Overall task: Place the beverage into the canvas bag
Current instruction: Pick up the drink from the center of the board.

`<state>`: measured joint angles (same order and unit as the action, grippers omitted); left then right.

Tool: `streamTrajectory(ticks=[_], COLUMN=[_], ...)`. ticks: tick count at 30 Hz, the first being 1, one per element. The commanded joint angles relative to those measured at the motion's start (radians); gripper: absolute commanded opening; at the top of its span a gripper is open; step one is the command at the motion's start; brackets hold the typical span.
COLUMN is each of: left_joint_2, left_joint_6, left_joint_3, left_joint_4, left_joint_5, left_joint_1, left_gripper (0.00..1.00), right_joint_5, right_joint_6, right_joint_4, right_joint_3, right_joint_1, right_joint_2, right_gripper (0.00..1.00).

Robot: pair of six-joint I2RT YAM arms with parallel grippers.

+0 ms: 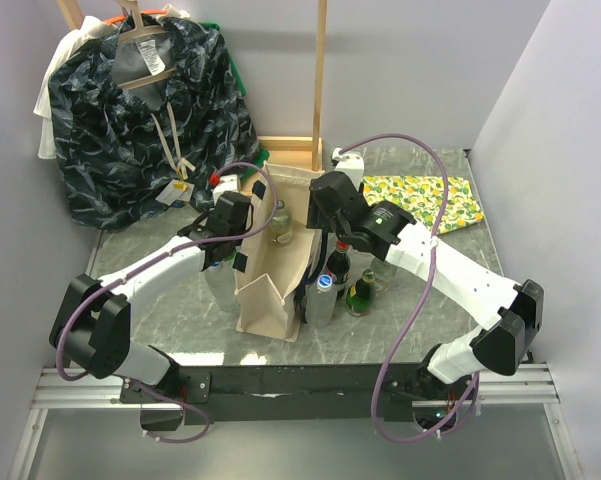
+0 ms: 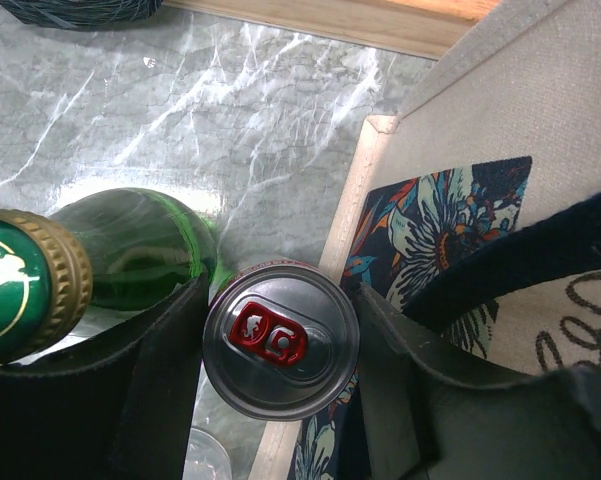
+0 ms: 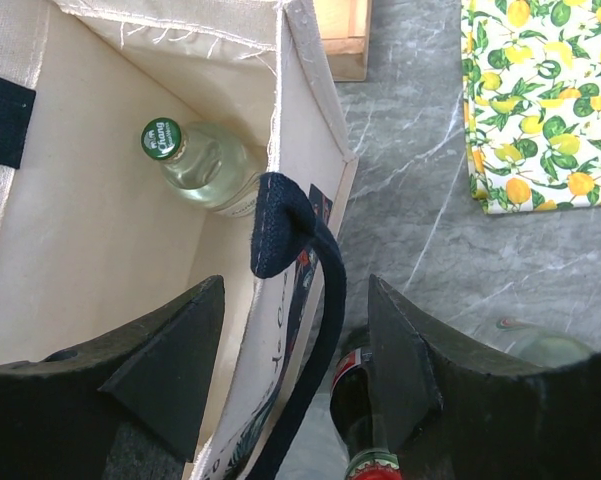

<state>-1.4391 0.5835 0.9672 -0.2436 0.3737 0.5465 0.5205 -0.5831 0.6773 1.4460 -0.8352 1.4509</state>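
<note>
Beige canvas makes up the bag, which stands upright in the middle of the table with its mouth open. The left claw hangs just beside its left wall and the right claw is over its right rim. Several bottles crowd the bag's right side, so the open room looks to lie left and front.

From the left wrist, a silver can with a red tab stands on the table outside the bag, just beside its wall, between the left claw's fingers. The pads sit at its sides, and they are already pressing. It is probably thin metal, smooth and easy to dent, with some weight if full. A gentle hold across the round body, below the rim, seems best. A green bottle stands right against the outer finger and could be nudged. The bag wall looks taller than the can, so a high lift is needed.

From the right wrist, the right claw stands apart, straddling the bag's right wall and black strap and gripping neither. A clear bottle already occupies the far corner inside. A dark bottle stands outside, close to one finger.
</note>
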Motion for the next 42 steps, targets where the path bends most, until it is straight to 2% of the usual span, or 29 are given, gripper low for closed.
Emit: streamTrajectory(ticks=[1,20,35,42], left_joint_2=[-0.004,0.127,0.169,0.204], left_joint_6=[-0.010,-0.002,0.001,0.009], left_joint_3=[0.041,0.044,0.090,0.122], left_joint_4=[0.044,0.020,-0.056,-0.085], left_joint_5=[-0.001,-0.006,0.024,0.033], left_joint_1=[-0.002,0.001,0.020,0.029], left_gripper=[0.01,0.01,0.01,0.01], right_joint_5=[0.012,0.004,-0.031,0.018], right_joint_6=[-0.011,-0.018,-0.017,0.006], right_joint_4=[0.007,-0.012,-0.070,-0.050], right_joint_3=[0.019,-0.019,-0.091,-0.095], right_joint_1=[0.002,0.002,0.002,0.001], right_joint_2=[-0.004,-0.026,-0.069,-0.090], right_gripper=[0.66,0.66,0.66,0.65])
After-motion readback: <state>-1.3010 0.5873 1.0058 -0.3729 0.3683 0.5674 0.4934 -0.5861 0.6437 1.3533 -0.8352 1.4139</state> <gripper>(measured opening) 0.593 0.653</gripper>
